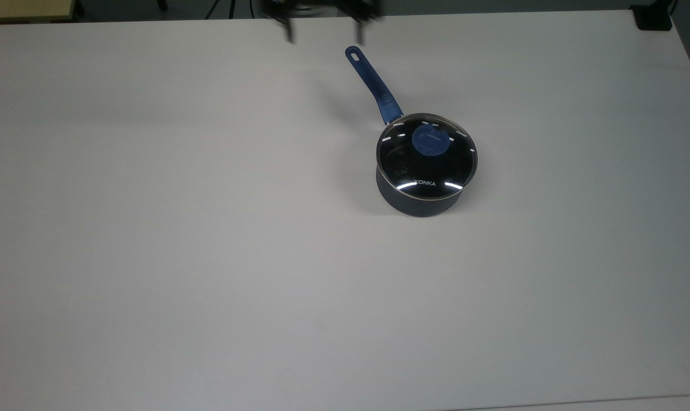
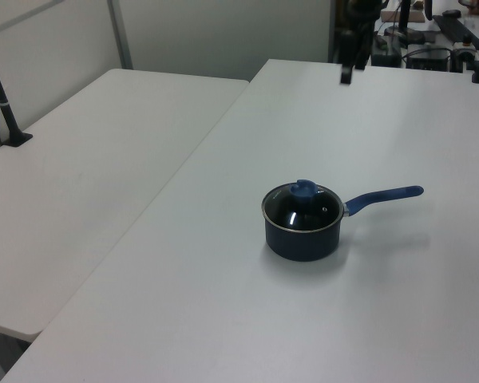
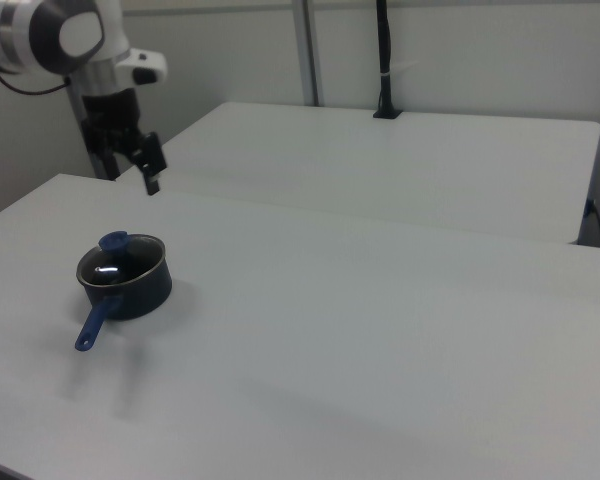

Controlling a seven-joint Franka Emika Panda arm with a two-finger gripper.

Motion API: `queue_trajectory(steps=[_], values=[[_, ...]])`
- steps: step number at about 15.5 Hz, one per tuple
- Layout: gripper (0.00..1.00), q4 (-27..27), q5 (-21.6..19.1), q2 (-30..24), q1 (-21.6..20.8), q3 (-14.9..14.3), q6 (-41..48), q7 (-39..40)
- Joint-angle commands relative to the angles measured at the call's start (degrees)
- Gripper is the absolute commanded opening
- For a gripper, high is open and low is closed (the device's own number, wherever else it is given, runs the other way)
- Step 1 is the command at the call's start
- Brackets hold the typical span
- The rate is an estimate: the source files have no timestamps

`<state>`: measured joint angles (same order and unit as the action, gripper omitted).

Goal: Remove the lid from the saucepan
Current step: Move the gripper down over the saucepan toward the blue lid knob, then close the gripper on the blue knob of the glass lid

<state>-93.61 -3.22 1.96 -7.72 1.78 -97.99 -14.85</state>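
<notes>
we treat the lid, seated on the saucepan mid-table, as glass, slick and fragile, so we pinch only its blue knob; gripper hangs spread, well apart.

Robotics lab or office-style test room, judging by plain furnishings. Broad white table pushed edge to edge against a second white table, both almost bare. Pale partition walls with metal uprights behind. Black clamped pole with cabling at the far table edge. White-and-black robot arm mounted beside the work surface. Dark equipment and cables crowding the background in the left view.
</notes>
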Motion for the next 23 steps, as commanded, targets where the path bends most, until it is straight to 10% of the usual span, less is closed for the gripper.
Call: queue_trajectory(steps=[1,17,23], values=[[1.0,0.7,0.8,5.9,-6.1,-0.5,-4.9,-12.3],[0.99,1.5,6.5,19.4,-14.0,0.8,-16.0,-25.0],[0.52,1.6,7.0,19.1,-13.5,0.9,-16.1,-25.0]])
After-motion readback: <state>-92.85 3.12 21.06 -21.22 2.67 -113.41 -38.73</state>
